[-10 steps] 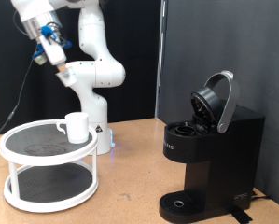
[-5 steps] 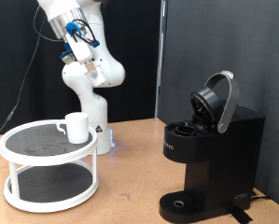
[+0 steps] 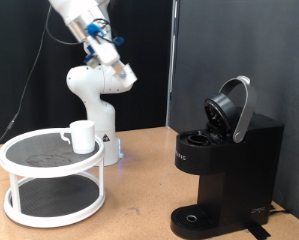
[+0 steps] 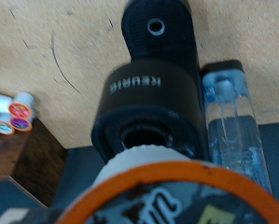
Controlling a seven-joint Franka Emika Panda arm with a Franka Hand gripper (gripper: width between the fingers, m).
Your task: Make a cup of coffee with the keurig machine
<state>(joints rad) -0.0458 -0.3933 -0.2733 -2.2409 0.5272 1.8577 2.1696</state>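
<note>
The black keurig machine (image 3: 224, 160) stands at the exterior view's right with its rounded lid (image 3: 232, 108) hinged open. The white cup (image 3: 82, 136) sits on the top tier of a white round rack (image 3: 29, 165) at the left. My gripper (image 3: 107, 48) is high up at the exterior view's top, left of the machine and far above the cup. The wrist view looks down on the machine (image 4: 148, 93), its open pod chamber and its drip tray (image 4: 156, 26). An orange-rimmed coffee pod (image 4: 167, 201) fills the foreground there, held in the gripper. A finger shows at the bottom left edge.
A clear water tank (image 4: 228, 121) sits against the machine's side. A brown wooden box (image 4: 22, 159) with small coloured pods (image 4: 13, 112) beside it is near the machine. The arm's white base (image 3: 99, 100) stands behind the rack on the wooden table (image 3: 139, 190).
The arm has swung its hand from the exterior view's top left towards the right, closer to the machine. Cup, rack and machine have not moved.
</note>
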